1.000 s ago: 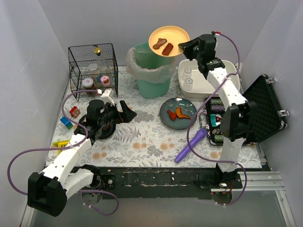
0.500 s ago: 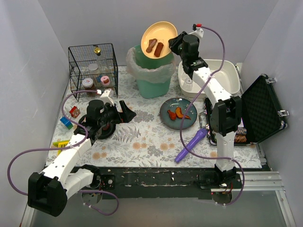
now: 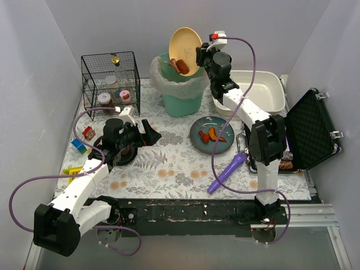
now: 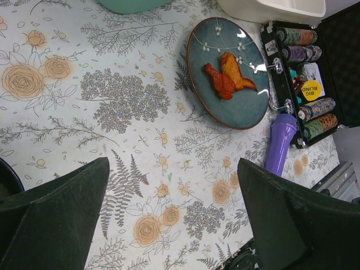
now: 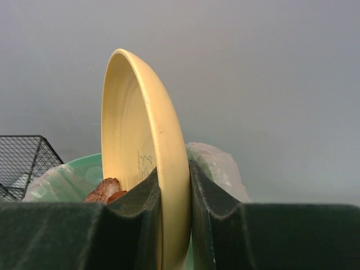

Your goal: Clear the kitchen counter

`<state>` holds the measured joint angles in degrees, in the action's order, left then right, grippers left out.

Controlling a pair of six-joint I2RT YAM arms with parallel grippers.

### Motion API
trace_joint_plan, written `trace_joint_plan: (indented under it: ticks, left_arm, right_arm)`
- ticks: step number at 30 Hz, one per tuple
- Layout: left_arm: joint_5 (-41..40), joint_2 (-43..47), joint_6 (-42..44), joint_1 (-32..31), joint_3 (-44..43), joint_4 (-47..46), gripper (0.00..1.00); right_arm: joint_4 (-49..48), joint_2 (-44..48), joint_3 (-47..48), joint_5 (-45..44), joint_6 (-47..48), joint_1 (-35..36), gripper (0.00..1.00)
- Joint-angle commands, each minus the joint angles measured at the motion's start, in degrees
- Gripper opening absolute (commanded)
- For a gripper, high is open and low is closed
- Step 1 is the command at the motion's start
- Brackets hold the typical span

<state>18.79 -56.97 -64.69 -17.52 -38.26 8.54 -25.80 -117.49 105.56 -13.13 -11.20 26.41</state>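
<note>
My right gripper point(image 3: 198, 55) is shut on the rim of a yellow plate point(image 3: 184, 44), also in the right wrist view point(image 5: 140, 169), and holds it tipped almost upright over the green bin point(image 3: 181, 90). Brown food pieces point(image 3: 180, 65) slide off its lower edge; they also show in the right wrist view point(image 5: 104, 191). My left gripper point(image 3: 147, 134) is open and empty above the fern-and-flower counter cloth point(image 3: 169, 163). A dark blue plate point(image 3: 211, 135) with orange food lies mid-counter, also in the left wrist view point(image 4: 228, 73). A purple tool point(image 3: 227, 172) lies at front right.
A black wire cage point(image 3: 110, 79) with jars stands at back left. A white basin point(image 3: 256, 93) is at back right. An open black case point(image 3: 304, 132) with chips sits at right. Small toys point(image 3: 79, 147) lie at the left edge.
My right arm moved a little left over the green bin and tipped the yellow plate further, from partly tipped to nearly upright; the food slid to its lower edge. The left arm stayed still.
</note>
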Motion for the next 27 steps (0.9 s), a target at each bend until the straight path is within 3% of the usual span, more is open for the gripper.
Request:
trace_joint_plan:
  ticks: [1,17,22,27]
  left_arm:
    - [-0.33,-0.33,0.88,0.38,0.29,-0.71,0.98]
    - [-0.15,-1.04,0.96,0.38,0.12,-0.71,0.98]
    - [-0.07,-1.21,0.96,0.56,0.03,-0.71,0.98]
    - [0.02,-1.3,0.88,0.56,0.12,-0.71,0.98]
  right_arm:
    - [-16.99,3.94,-1.58,0.29,13.11,1.71,0.01]
    - [-32.02,4.11,-5.09,3.37,33.35,4.0,0.01]
    - [-34.92,4.64,-6.42,-2.58,31.43,3.65,0.01]
    - [-32.49,8.41,-8.0,-9.1,16.08,-1.17,0.01]
